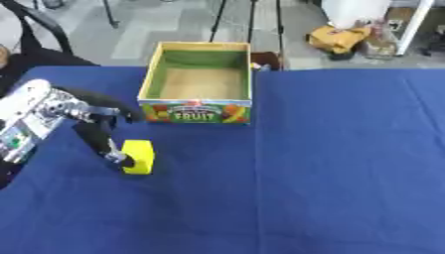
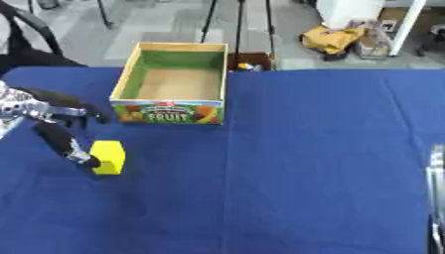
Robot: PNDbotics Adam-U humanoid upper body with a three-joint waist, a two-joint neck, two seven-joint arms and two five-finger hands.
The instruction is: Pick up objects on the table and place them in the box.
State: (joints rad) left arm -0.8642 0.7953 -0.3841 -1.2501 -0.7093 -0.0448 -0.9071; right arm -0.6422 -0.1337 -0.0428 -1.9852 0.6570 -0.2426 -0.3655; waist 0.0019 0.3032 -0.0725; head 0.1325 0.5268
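In front of the box (image 1: 197, 79), on the blue tablecloth (image 1: 330, 163): one yellow block (image 1: 139, 157), upright, standing toward the left of the box's printed front panel and well clear of it. Box: open-topped cardboard carton, green inner walls, tan floor, front face printed with fruit pictures and the word FRUIT; nothing visible inside it; it sits at the far edge of the cloth. Left hand (image 1: 97, 130): black fingers with silver joints, reaching in from the left of the box, lower than its front; fingers spread and partly bent, one long finger angled down with its tip touching the left side of the yellow block, another finger extended toward the box front and apart from it; nothing is enclosed in the hand, and the block rests on the cloth. Left forearm: silver and white housing at the left edge of the left eye view. Right hand: only a thin pale sliver at the lower right edge of the right eye view (image 2: 437, 198), far to the right of the box; whether its fingers are open or closed cannot be told
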